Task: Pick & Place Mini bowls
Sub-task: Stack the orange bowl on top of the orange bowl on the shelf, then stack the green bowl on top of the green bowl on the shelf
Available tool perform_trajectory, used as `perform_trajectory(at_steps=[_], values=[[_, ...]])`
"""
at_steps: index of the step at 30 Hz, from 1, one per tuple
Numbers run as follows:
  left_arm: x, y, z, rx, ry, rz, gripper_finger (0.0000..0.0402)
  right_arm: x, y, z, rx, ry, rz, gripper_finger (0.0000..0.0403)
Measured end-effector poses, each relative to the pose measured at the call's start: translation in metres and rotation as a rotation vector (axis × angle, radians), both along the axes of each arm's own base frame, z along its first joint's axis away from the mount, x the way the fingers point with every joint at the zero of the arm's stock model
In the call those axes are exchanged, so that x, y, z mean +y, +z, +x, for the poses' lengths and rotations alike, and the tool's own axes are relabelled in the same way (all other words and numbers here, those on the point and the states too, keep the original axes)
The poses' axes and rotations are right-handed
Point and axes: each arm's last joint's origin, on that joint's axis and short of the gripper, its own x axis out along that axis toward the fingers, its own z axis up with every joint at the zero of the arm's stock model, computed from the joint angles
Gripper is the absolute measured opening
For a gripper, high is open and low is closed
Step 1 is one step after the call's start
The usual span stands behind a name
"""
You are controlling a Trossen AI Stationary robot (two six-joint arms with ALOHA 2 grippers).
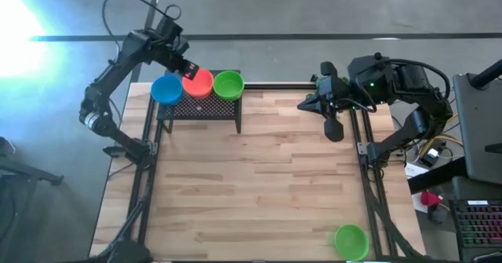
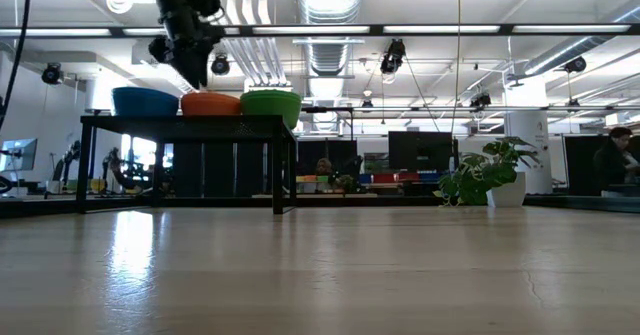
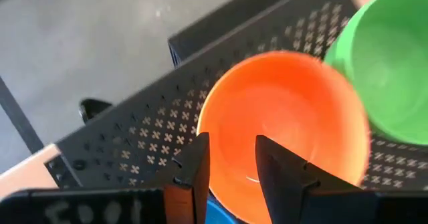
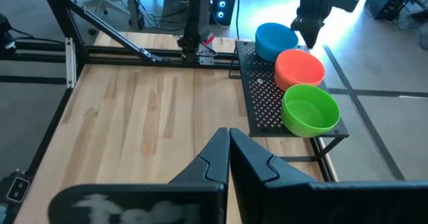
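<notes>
Three mini bowls stand side by side on the black mesh stand (image 1: 200,107) at the table's far left: blue (image 1: 165,90), orange-red (image 1: 199,85) and green (image 1: 228,84). A fourth bowl, green (image 1: 351,240), rests on the table at the near right corner. My left gripper (image 3: 232,177) hangs open, slanting down just above the orange-red bowl (image 3: 287,124). One finger is over the bowl's hollow and the other outside its rim on the blue bowl's side, both clear of it. My right gripper (image 1: 334,131) waits shut above the far right of the table.
The wooden table (image 1: 259,184) has black frame rails along its left and right sides. The stand rests on thin legs (image 2: 280,165) with a gap beneath. Beyond the table in the low view are a potted plant (image 2: 488,178) and a person (image 2: 610,160).
</notes>
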Motion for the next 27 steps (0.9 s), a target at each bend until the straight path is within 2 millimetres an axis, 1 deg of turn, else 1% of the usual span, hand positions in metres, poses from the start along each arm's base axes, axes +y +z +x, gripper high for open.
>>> perform_trajectory(at_steps=[2, 5, 8, 12, 14, 19, 24, 27], values=[[-0.006, 0.011, -0.002, -0.025, -0.003, 0.035, 0.0112, 0.000, 0.000, -0.002, 0.004, 0.001, 0.002, 0.0008], [-0.022, 0.026, -0.004, -0.059, -0.043, 0.088, 0.0112, 0.000, -0.002, -0.008, 0.042, -0.006, 0.015, 0.0008], [-0.044, 0.036, -0.005, -0.079, -0.119, 0.131, 0.0112, 0.001, -0.008, -0.014, 0.124, -0.023, 0.040, 0.0008], [-0.077, 0.048, -0.003, -0.118, -0.238, 0.183, 0.0112, 0.007, -0.017, -0.020, 0.241, -0.012, 0.054, 0.0008], [-0.093, 0.054, -0.001, -0.151, -0.296, 0.208, 0.0112, 0.012, -0.022, -0.025, 0.313, 0.015, 0.048, 0.0008], [-0.129, 0.069, 0.000, -0.266, -0.420, 0.274, 0.0112, 0.031, -0.034, -0.024, 0.374, 0.138, 0.056, 0.0008], [-0.155, 0.083, 0.008, -0.397, -0.548, 0.334, 0.0112, 0.051, -0.051, -0.029, 0.450, 0.220, 0.057, 0.0008], [-0.166, 0.087, 0.013, -0.451, -0.615, 0.354, 0.0112, 0.064, -0.063, -0.033, 0.507, 0.283, 0.049, 0.0008]])
